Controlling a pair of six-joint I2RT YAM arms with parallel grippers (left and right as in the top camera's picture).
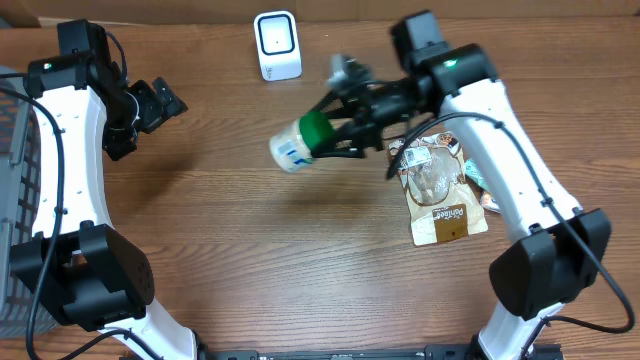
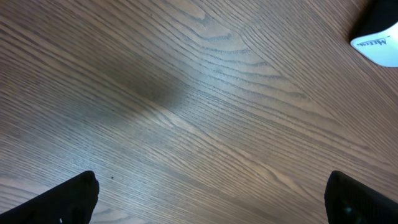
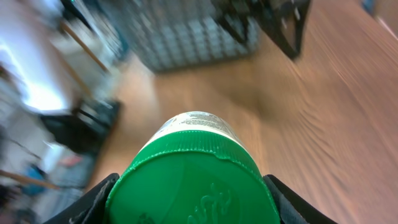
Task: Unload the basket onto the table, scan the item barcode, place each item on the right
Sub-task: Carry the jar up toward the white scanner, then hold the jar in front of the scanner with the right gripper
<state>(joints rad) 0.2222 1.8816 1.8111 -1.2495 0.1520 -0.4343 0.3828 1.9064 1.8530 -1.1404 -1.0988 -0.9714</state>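
The item is a white bottle [image 1: 293,149] with a green cap [image 1: 318,130]. It hangs on its side above the middle of the table, and my right gripper [image 1: 338,124] is shut on its cap end. In the right wrist view the green cap [image 3: 193,180] fills the space between my two fingers [image 3: 93,200], and the bottle's body points away towards the left arm. The white barcode scanner [image 1: 277,45] stands at the far edge, behind and left of the bottle; its corner [image 2: 380,45] shows in the left wrist view. My left gripper [image 1: 160,103] [image 2: 211,196] hovers open over bare wood at the far left.
A brown snack pouch [image 1: 440,195] lies flat under the right arm, with another packet's edge [image 1: 484,196] beside it. A grey wire basket [image 1: 14,200] stands at the table's left edge, and the same basket [image 3: 186,37] shows blurred in the right wrist view.
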